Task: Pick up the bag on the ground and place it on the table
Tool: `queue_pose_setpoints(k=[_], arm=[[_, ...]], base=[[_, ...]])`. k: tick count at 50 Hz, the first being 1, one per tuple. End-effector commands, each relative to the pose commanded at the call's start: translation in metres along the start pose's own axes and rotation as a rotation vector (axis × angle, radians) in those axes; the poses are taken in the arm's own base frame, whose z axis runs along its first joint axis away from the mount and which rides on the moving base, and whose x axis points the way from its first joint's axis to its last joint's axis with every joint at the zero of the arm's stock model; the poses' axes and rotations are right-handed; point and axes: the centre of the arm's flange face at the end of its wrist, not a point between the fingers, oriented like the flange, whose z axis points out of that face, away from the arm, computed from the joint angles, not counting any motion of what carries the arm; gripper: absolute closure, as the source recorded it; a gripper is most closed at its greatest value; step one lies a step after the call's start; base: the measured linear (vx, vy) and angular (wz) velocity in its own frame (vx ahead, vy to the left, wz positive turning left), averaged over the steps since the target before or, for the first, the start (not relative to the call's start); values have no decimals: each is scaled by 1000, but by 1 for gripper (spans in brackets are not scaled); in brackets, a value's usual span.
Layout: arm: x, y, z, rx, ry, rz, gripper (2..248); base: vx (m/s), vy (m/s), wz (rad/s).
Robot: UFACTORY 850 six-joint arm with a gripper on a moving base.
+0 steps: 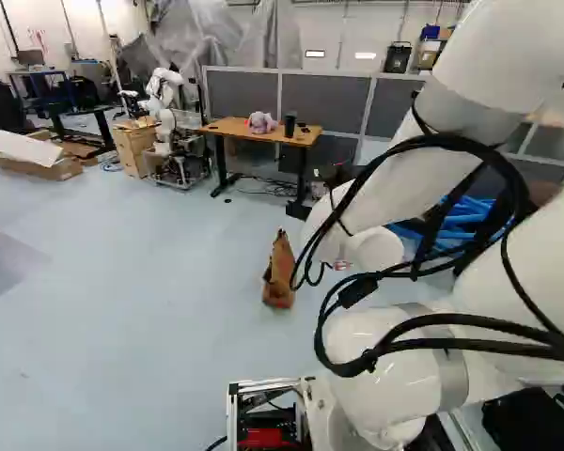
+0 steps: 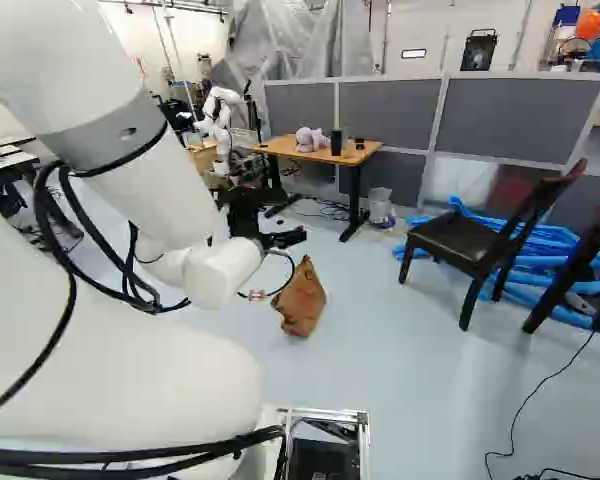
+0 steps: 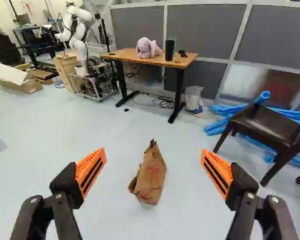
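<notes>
Wrist view: we are at the approach step, the crumpled brown paper bag [image 3: 151,175] is not yet gripped.
Our black gripper with orange pads [image 3: 153,150] is wide open and holds nothing; the bag is on the pale floor [image 3: 55,145] ahead, on our side of the brown wooden table's [image 3: 121,54] front edge. Next, we judge, we must advance and lower, then close around it.

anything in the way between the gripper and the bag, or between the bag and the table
Nothing visible stands between the open gripper and the bag, nor between the bag and the table. Cables lie on the floor beneath the table.
</notes>
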Motion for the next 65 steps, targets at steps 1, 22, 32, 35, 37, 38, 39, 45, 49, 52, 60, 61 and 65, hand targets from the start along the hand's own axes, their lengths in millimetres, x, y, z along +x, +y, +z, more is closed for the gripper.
queue_pose_setpoints(k=[1, 22, 32, 35, 37, 38, 39, 45, 49, 52, 60, 61, 65], arm=[[0, 0, 0, 0, 0, 0, 3], [0, 0, 0, 0, 0, 0, 3], [0, 0, 0, 0, 0, 0, 3], [0, 0, 0, 0, 0, 0, 3], [0, 0, 0, 0, 0, 0, 3], [0, 0, 0, 0, 0, 0, 3], [0, 0, 0, 0, 0, 0, 3], [0, 0, 0, 0, 0, 0, 3], [0, 0, 0, 0, 0, 0, 3], [0, 0, 0, 0, 0, 0, 3], [0, 0, 0, 0, 0, 0, 3], [0, 0, 0, 0, 0, 0, 3], [0, 0, 0, 0, 0, 0, 3]], base=[[0, 0, 0], [16, 1, -8], [163, 43, -20], [195, 53, -22], [210, 64, -25], [198, 62, -26], [200, 62, -23], [204, 62, -23], [216, 72, -29], [203, 70, -22], [209, 73, -24], [190, 72, -21], [192, 69, -25]])
